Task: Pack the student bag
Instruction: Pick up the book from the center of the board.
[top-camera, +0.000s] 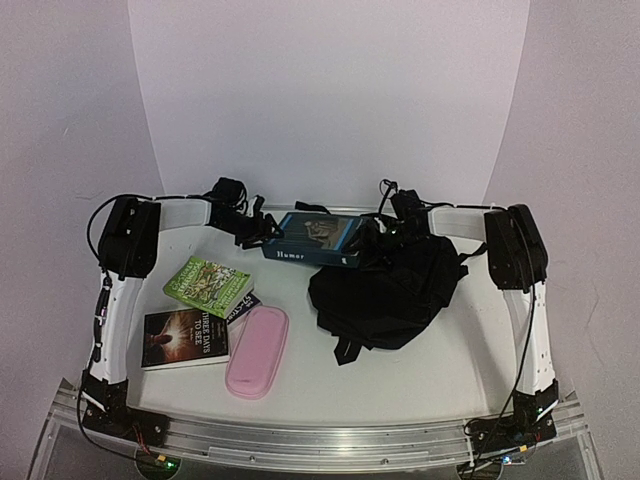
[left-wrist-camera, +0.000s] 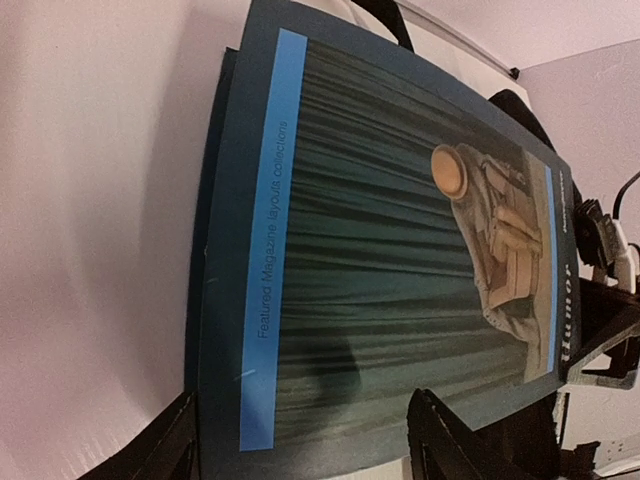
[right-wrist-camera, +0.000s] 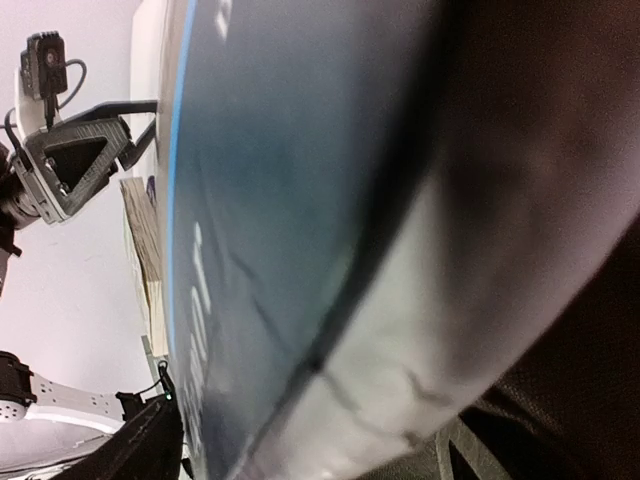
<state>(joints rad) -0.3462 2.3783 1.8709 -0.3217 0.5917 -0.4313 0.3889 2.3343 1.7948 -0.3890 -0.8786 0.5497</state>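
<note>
Packing looks barely begun: the student bag (top-camera: 385, 295) lies slumped on the counter (top-camera: 430, 380) right of centre, and nothing can be seen inside it (its opening is not discernible from above). The blue Humor book (top-camera: 315, 238) lies at the far side, its right end touching the bag's far edge, with the left gripper (top-camera: 248, 228) at its left end and the right gripper (top-camera: 385, 232) at its right. That book has yet to go in, as have the green book (top-camera: 208, 285), the dark paperback (top-camera: 183, 338) and the pink pencil case (top-camera: 257, 350), grouped on the left. The left wrist view adds that its fingers (left-wrist-camera: 440, 440) stand wide on either side of the book's near end; whether they pinch it I cannot tell. The right wrist view is a blur of cover and black fabric, so that gripper's hold cannot be told either.
</note>
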